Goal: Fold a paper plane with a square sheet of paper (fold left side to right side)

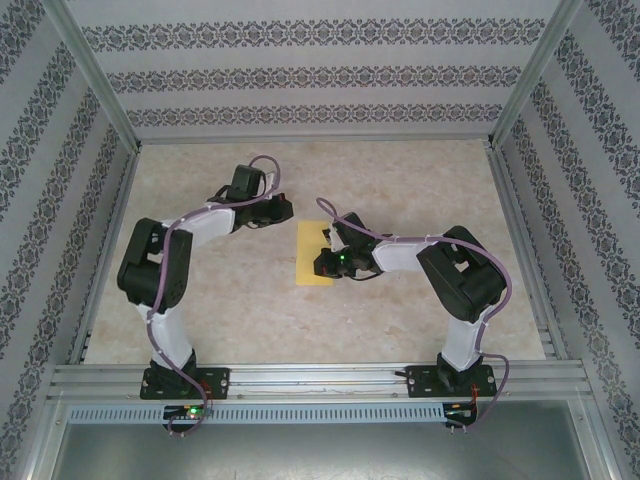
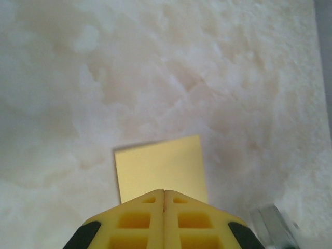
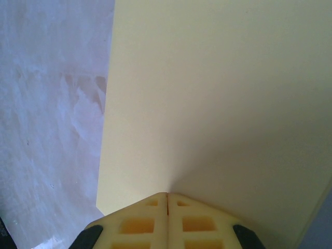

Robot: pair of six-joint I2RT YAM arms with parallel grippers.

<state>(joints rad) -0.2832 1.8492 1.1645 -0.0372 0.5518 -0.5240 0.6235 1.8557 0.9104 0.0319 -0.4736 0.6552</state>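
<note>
The square sheet of paper [image 1: 313, 255] lies flat on the table as a pale-yellow upright rectangle between the two arms. My right gripper [image 1: 329, 241] is shut, its closed tips resting over the sheet's right part. In the right wrist view the paper [image 3: 207, 98] spreads out just ahead of the closed right gripper [image 3: 167, 194]. My left gripper [image 1: 288, 212] is shut and empty, just left of the sheet's top corner. From the left wrist, the paper [image 2: 160, 165] lies beyond the closed left gripper [image 2: 165, 191]. A paper plane is out of view.
The marble-patterned table [image 1: 220, 300] is fenced by metal rails [image 1: 310, 377] at the front and patterned walls [image 1: 300, 75] on three sides. A grey metal piece [image 2: 272, 225] pokes in at the lower right of the left wrist view.
</note>
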